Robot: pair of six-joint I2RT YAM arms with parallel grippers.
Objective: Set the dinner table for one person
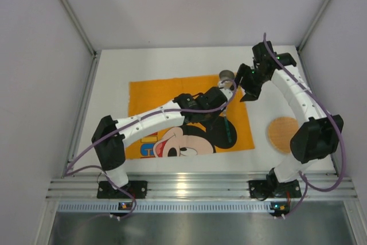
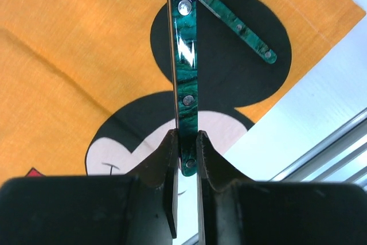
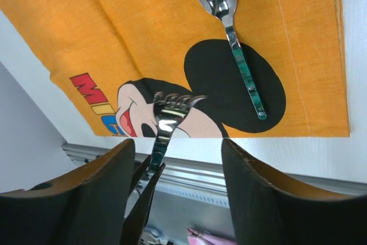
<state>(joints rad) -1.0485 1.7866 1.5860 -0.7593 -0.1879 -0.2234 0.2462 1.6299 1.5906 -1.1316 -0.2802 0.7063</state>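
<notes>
The dinner table (image 1: 112,84) is a white tabletop with an orange Mickey Mouse cloth (image 1: 155,93) on it. My left gripper (image 1: 219,100) is shut on the end of a green-handled fork (image 2: 184,55) and holds it above the cloth (image 2: 69,55). The fork's silver tines (image 3: 172,107) show in the right wrist view, close to the left finger of my right gripper (image 3: 178,144). My right gripper (image 1: 248,87) is open wide and empty, hovering by the fork's head (image 1: 226,76). A green-handled spoon (image 3: 229,32) lies flat on the cloth over Mickey's black ear (image 2: 238,25).
A round wooden disc (image 1: 284,134) lies on the white table right of the cloth, near the right arm. An aluminium rail (image 1: 183,187) runs along the near edge. Grey walls close in the left, right and far sides.
</notes>
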